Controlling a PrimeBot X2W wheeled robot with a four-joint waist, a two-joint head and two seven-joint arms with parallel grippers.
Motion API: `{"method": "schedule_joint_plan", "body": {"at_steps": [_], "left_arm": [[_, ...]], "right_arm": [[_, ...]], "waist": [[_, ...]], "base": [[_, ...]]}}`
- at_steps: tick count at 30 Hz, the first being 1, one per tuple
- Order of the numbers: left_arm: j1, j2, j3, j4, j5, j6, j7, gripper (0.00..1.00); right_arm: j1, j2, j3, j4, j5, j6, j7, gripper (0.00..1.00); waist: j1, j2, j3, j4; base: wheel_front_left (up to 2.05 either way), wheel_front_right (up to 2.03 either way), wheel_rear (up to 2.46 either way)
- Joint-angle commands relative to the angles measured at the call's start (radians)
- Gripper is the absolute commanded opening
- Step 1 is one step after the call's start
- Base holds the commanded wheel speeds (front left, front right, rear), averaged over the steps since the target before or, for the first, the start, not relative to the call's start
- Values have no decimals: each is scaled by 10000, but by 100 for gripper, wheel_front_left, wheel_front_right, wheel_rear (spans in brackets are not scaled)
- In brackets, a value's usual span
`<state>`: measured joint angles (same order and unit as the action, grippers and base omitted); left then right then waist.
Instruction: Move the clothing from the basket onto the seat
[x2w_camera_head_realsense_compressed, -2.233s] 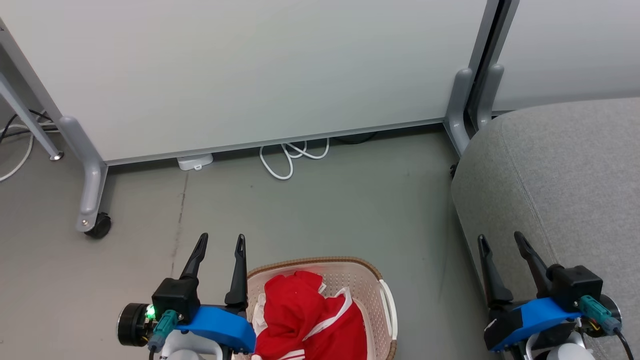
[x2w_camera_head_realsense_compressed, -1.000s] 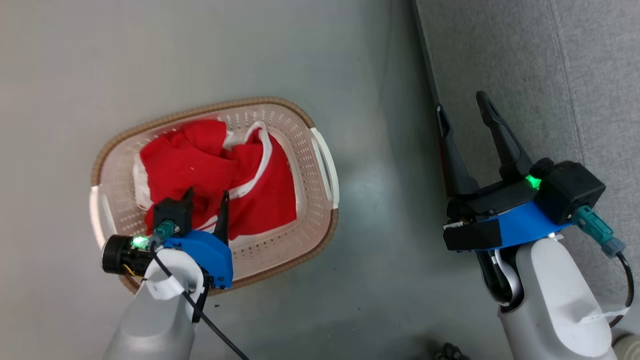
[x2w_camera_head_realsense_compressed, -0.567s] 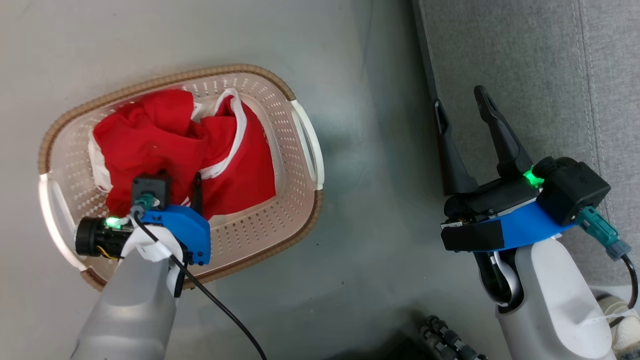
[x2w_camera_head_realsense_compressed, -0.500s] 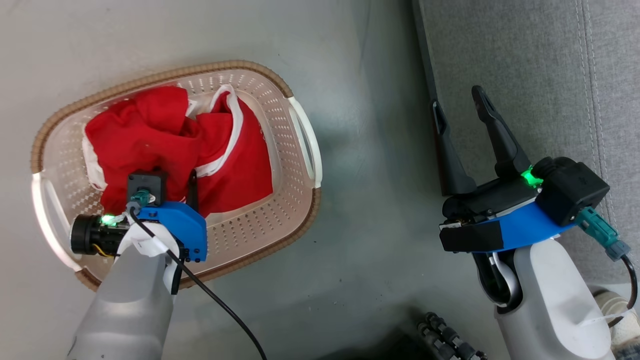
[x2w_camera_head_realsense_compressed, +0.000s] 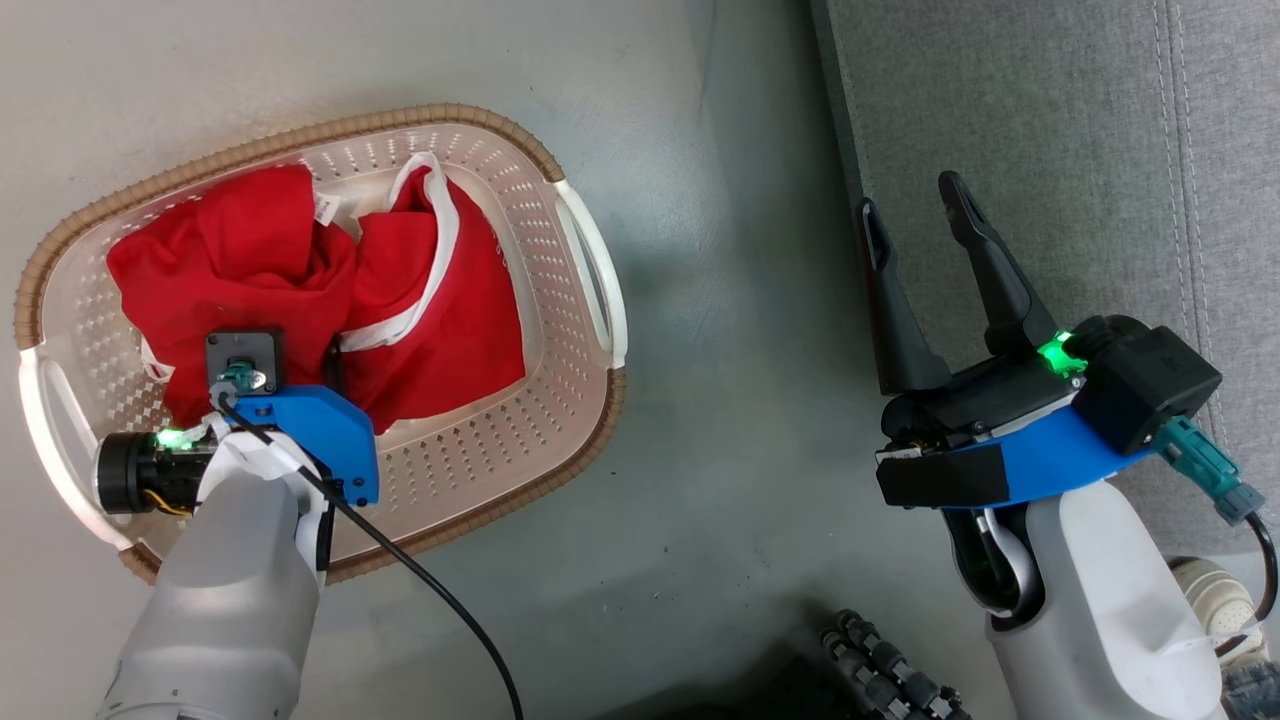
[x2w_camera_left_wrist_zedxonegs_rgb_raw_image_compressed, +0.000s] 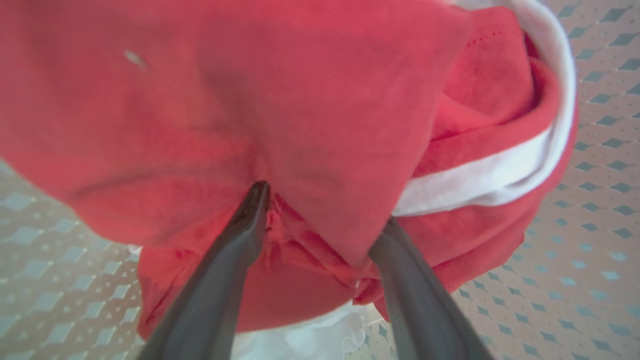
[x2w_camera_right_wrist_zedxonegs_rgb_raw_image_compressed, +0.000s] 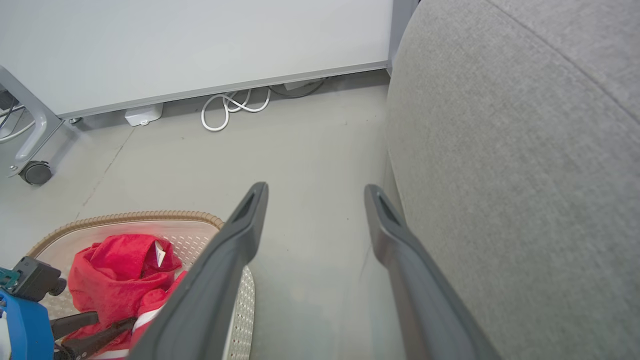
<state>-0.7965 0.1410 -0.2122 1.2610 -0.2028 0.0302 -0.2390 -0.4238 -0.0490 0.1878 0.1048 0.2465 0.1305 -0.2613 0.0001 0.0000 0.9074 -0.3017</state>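
— Where was the clothing (x2w_camera_head_realsense_compressed: 430, 300)?

— Bunched up in the basket (x2w_camera_head_realsense_compressed: 520, 470): red cloth with white trim, covering most of the inside. The basket stood on the grey floor (x2w_camera_head_realsense_compressed: 720, 480), to the left of the seat (x2w_camera_head_realsense_compressed: 1050, 150) and apart from it.

— And the left gripper (x2w_camera_left_wrist_zedxonegs_rgb_raw_image_compressed: 324, 206)?

— Down inside the basket, pointing into the pile. Its jaws were spread apart, not clamped. Both fingertips pressed into the red cloth, and a fold of it bulged between them.

— The right gripper (x2w_camera_head_realsense_compressed: 908, 195)?

— Up by the seat's left edge, its jaws wide apart with nothing between them. In the head view one finger lay over the strip of floor beside the seat and the other over the grey cushion. The wrist view showed them held in the air above both.

— Anything else nearby?

— A white cable (x2w_camera_right_wrist_zedxonegs_rgb_raw_image_compressed: 230, 107) looped on the floor below a pale wall panel (x2w_camera_right_wrist_zedxonegs_rgb_raw_image_compressed: 200, 45), well beyond the basket.
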Motion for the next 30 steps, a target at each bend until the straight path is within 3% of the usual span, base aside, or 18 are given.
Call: {"method": "schedule_joint_plan", "body": {"at_steps": [1,20,24,30], "left_arm": [[-172,21,-11,39,-57,21,28,0],[-67,-376,-204,197,-399,-278,-94,0],[107,-479,-293,210,-427,-287,-121,0],[659,-691,-622,91,-281,-325,-241,0]], "right_arm": [[39,-25,-19,-14,59,4,-54,100],[28,-25,-133,246,-272,4,-55,100],[110,-27,-171,396,-393,4,-55,100],[580,-28,-277,923,-750,4,-54,100]], "waist": [[-1,0,-18,3],[-1,0,-639,240],[-1,0,-1082,381],[-1,0,-2760,747]], "base": [[0,0,0],[0,0,0],[0,0,0],[0,0,0]]}}
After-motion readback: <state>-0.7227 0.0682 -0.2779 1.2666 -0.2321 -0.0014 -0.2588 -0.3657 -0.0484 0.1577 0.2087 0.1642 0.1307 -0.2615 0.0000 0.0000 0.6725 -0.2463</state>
